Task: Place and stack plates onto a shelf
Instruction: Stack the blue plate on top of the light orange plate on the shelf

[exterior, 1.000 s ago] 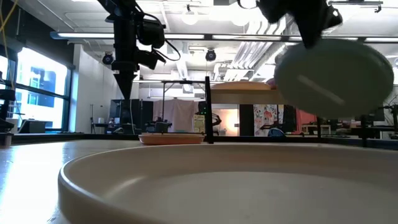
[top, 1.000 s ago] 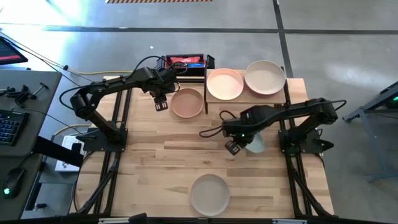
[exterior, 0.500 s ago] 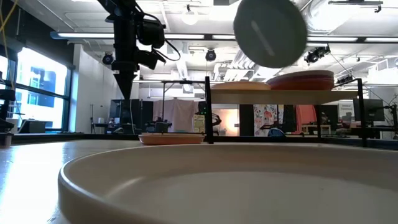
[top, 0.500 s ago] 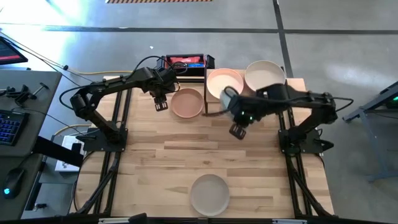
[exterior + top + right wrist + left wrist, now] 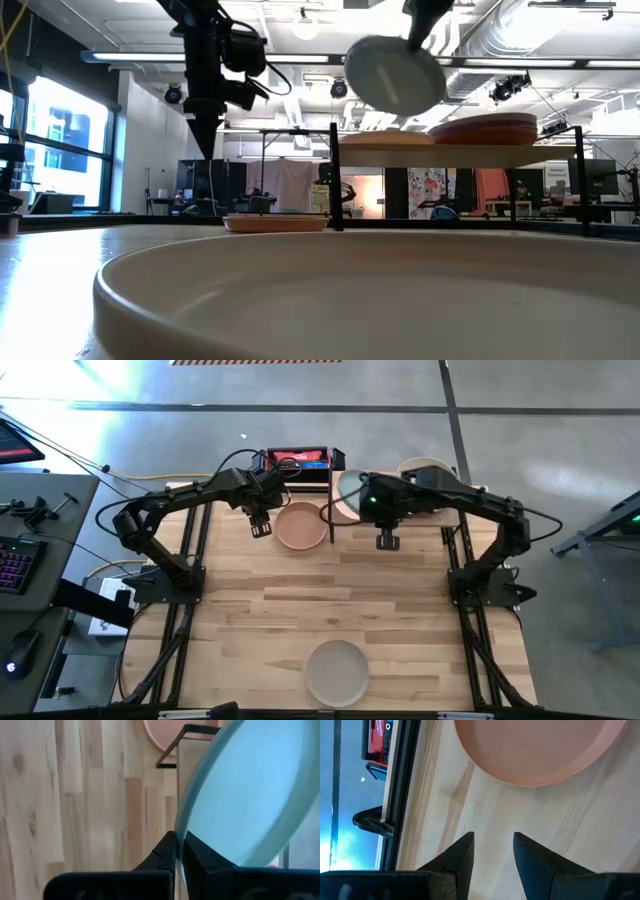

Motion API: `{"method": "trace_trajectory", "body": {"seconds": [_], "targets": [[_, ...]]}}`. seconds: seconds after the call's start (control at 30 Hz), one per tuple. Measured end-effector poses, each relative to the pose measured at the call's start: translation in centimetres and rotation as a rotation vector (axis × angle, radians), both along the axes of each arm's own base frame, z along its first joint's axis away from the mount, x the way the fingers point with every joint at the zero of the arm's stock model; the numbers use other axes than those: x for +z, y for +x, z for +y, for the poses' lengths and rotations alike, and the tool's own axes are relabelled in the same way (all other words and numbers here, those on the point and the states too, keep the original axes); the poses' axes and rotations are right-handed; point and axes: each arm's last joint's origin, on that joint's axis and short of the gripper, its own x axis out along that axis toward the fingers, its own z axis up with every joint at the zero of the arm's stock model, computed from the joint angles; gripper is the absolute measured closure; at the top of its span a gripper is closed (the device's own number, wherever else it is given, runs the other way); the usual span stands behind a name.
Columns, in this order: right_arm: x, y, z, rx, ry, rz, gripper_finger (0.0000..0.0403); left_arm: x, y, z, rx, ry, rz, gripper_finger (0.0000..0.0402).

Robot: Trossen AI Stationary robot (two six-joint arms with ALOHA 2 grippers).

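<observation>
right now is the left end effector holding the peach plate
No: in the left wrist view the left end effector is open over bare wood, with the peach plate lying apart from its fingers.

Smooth matte plates (image 5: 304, 525), a pale-wood shelf (image 5: 400, 142) on thin black metal legs, grained butcher-block table (image 5: 300, 600).

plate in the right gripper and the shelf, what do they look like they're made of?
Held plate: pale blue-green, smooth and matte with no glare, thin rim; probably ceramic or moulded plastic, can't tell which. Right gripper is pinching its rim.
Shelf: light wood-look board on thin black legs, likely metal.
</observation>
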Motion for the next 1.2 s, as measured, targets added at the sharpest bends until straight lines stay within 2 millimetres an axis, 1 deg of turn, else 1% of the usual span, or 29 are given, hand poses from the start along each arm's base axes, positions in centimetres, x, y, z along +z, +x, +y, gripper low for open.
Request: {"method": "trace_trajectory", "body": {"seconds": [0.17,0.23,0.47,0.67,0.9,1.2], "targets": [[-2.1,1.7,-1.8,0.074,-0.015,0.103,0.0403,0.0,0.1,0.0,0.014,-0.014,-0.024,0.0275],[-2.8,2.2,-2.5,0.075,-0.022,0.135,0.0403,0.0,0.1,0.0,0.014,-0.014,-0.024,0.0275],[-4.4,2.9,-4.7,0.040,0.015,0.182,0.0403,0.0,0.1,0.0,0.013,-0.014,-0.024,0.0275],[-5.0,3.1,-5.5,0.057,0.062,0.185,0.0403,0.0,0.1,0.0,0.013,-0.014,-0.024,0.0275],[-6.3,3.6,-6.6,0.036,0.056,0.240,0.0403,0.0,0.1,0.0,0.013,-0.014,-0.023,0.0275],[-7.0,3.8,-6.9,0.013,0.073,0.271,0.0403,0.0,0.1,0.0,0.014,-0.014,-0.024,0.0275]]}}
